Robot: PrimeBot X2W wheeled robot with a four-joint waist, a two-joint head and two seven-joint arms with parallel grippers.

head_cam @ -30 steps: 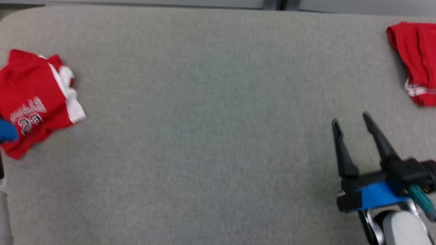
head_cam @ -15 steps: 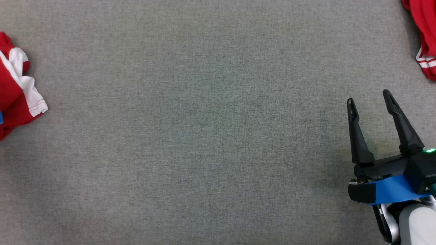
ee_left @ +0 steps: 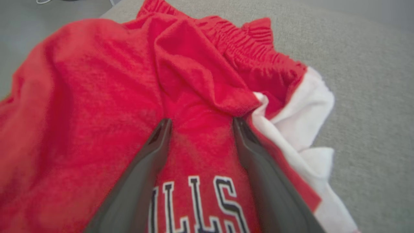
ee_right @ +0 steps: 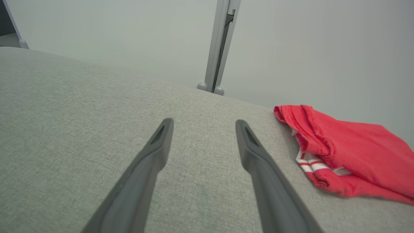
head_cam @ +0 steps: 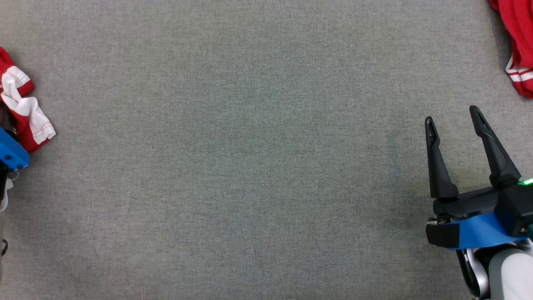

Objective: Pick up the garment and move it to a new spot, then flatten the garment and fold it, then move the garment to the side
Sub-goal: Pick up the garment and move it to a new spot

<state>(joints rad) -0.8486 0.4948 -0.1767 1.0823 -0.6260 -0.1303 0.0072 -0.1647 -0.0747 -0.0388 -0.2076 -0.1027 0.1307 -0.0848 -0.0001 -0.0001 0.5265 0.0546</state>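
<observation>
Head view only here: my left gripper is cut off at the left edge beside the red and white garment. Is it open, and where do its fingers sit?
Observer: The left gripper is open, its fingers spread over the red garment, tips by a raised fold; whether they touch it, I cannot tell.
Operator: What lies between them?
Observer: Red cloth with white, dark-edged lettering; "LLS" is readable.
Operator: Where is the white part from there?
Observer: The white trim lies to the right in the left wrist view, just below the gathered waistband.
</observation>
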